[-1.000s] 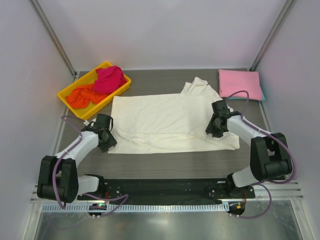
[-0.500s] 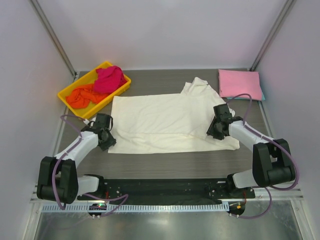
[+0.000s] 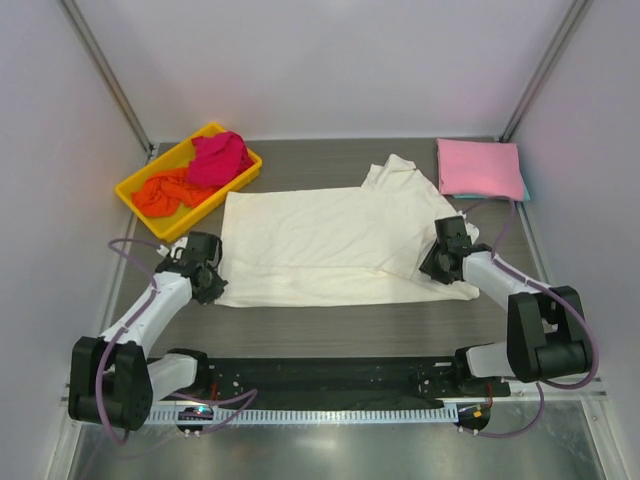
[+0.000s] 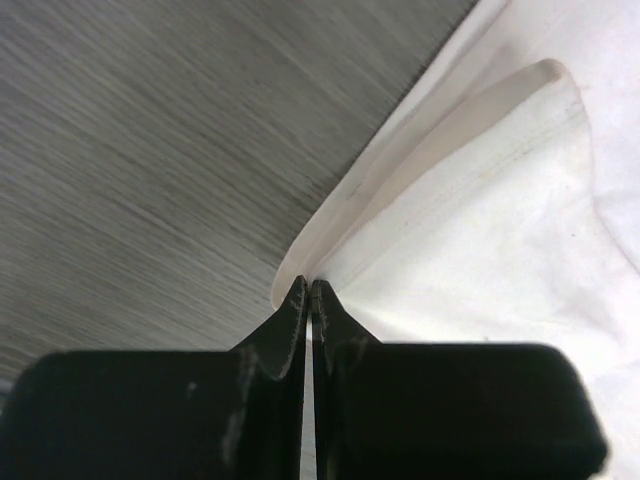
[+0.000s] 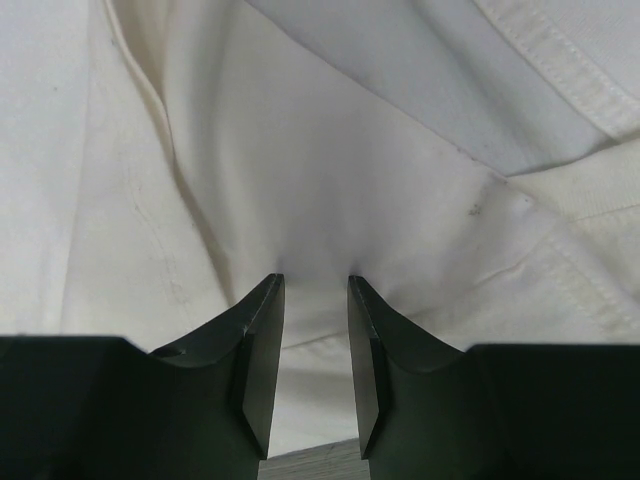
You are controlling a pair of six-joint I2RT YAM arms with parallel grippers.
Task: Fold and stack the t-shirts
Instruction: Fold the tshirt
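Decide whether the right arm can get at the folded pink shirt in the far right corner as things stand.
Probably yes. The pink shirt lies just beyond the right gripper with nothing standing between them, but that gripper is down on the cream shirt and may need to let go first.

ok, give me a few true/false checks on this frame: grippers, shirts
1. The left gripper is shut on the cream shirt at its edge. True.
2. The tray holds a pink shirt. False: it holds the magenta shirt and the orange shirt; the pink shirt lies folded at the far right.
3. The right gripper has its fingers apart on the cream shirt. True.
4. The cream shirt is folded small. False: it lies spread across the table.
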